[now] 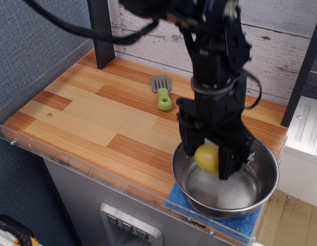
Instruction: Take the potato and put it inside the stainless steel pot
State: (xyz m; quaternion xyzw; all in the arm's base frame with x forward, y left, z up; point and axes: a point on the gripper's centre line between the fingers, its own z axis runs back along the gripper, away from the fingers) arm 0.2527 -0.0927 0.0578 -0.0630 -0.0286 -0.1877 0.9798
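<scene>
- Potato point(206, 158) sits between the two black fingers of the gripper point(210, 163), which is clenched on it from both sides; it hangs inside the mouth of the stainless steel pot point(261, 192), above the pot's floor and toward the pot's left half.
- The potato does not touch the pot wall or the bottom, as far as I can tell.
- Its skin looks smooth and matte, so I judge it a light, stiff plastic piece that can slip a little; it should not break if it falls into the pot.
- The best hold seems across the short middle, where the fingers are now.
- Its long axis appears near upright, a bit tilted, but the fingers cover part of it, so I am not sure.
- The pot stands on a blue cloth point(179, 197); a green-handled spatula point(162, 92) lies well apart, behind the pot on the left.
</scene>
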